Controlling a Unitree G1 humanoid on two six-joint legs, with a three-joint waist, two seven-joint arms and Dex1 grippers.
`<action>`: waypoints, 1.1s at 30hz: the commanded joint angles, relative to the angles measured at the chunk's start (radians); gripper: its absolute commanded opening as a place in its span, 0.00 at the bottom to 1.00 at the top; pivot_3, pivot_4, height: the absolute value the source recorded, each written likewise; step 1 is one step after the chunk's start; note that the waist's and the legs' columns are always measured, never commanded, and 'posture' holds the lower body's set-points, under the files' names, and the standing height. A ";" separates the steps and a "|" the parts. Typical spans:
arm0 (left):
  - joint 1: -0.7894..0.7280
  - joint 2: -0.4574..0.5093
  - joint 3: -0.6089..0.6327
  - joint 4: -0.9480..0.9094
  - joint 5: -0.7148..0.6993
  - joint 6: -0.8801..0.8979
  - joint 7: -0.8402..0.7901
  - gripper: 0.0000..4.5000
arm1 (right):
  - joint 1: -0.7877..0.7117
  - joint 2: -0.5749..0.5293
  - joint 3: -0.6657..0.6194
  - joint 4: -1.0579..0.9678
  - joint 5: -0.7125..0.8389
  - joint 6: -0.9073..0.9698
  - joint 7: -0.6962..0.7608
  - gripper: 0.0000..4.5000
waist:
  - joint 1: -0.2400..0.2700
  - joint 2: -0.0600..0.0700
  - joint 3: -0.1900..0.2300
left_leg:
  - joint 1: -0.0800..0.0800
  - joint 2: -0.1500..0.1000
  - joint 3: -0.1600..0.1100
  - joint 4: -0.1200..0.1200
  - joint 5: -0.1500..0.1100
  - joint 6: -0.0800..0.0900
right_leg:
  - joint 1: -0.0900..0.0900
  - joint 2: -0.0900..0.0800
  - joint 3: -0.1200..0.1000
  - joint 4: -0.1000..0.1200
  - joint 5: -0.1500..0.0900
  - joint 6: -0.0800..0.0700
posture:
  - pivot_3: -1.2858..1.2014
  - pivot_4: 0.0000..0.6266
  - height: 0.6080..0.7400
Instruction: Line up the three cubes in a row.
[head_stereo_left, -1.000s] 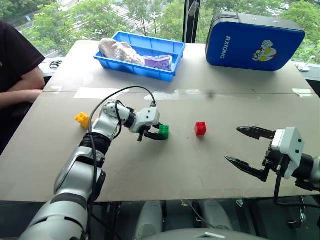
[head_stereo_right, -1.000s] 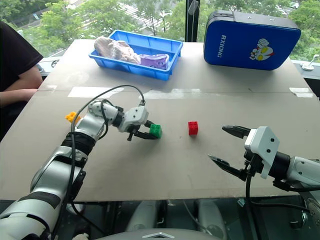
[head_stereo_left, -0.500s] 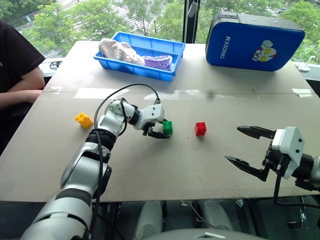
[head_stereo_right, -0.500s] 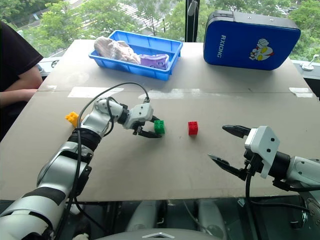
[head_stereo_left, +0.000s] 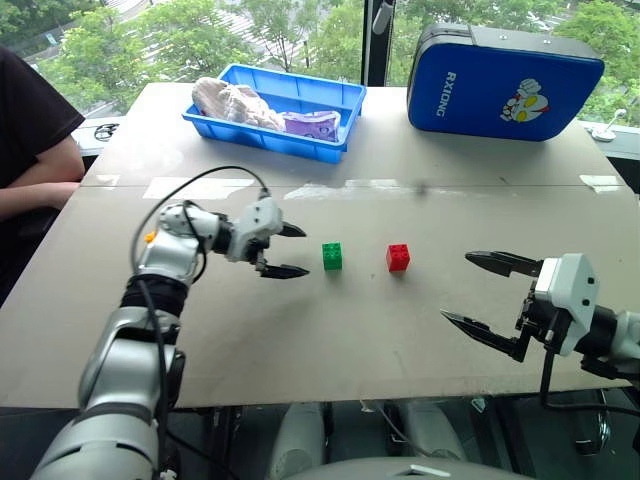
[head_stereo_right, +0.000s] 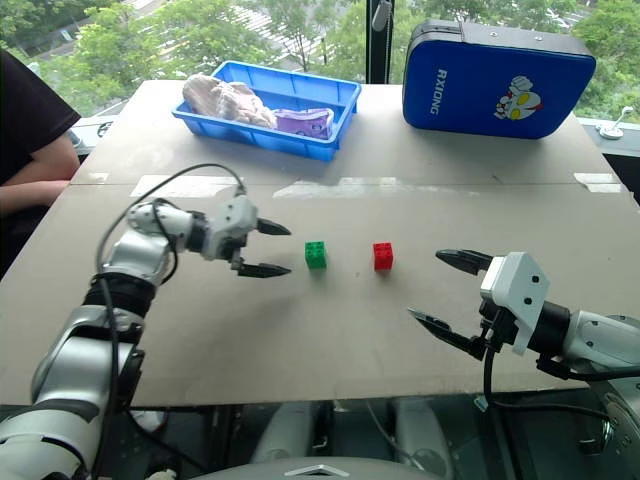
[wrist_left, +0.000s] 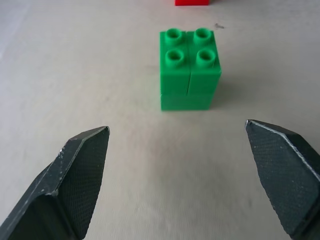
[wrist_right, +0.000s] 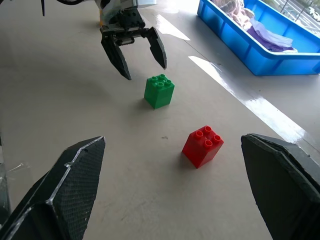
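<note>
Green cube (head_stereo_left: 332, 256) stands free beside the open left gripper (head_stereo_left: 286, 250).

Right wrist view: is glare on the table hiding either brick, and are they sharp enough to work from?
Right wrist view: bright glare streaks cross the table near the blue tray, clear of the green brick and red brick; both sharp, studs distinct. Left wrist view: green brick crisp, with a soft shadow beside it.

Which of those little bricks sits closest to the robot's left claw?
The green brick, just off the open left gripper. The red brick stands farther along.
</note>
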 joint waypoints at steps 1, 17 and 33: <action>0.109 0.057 0.207 -0.214 -0.104 0.255 0.220 0.99 | -0.036 0.018 0.036 0.002 0.003 -0.036 -0.001 1.00 | -0.002 0.000 0.000 | 0.000 0.000 0.000 0.000 0.000 0.000 | 0.000 0.000 0.000 0.000 0.000 0.001 | 0.52 0.24 1.00; 0.264 0.354 0.282 -0.286 -0.065 0.573 0.346 0.99 | -0.181 0.033 0.148 0.119 0.004 -0.070 0.068 1.00 | 0.013 0.000 0.000 | 0.000 -0.001 0.001 -0.001 0.000 -0.001 | 0.000 -0.003 -0.002 0.000 -0.001 0.000 | 0.52 0.24 1.00; -0.038 0.362 0.068 0.199 0.115 0.271 0.259 0.99 | -0.123 0.014 0.120 0.044 0.024 -0.040 0.029 1.00 | 0.012 -0.001 0.000 | 0.000 -0.002 0.005 -0.001 0.000 0.000 | -0.001 -0.001 -0.001 0.000 0.001 -0.003 | 0.52 0.24 1.00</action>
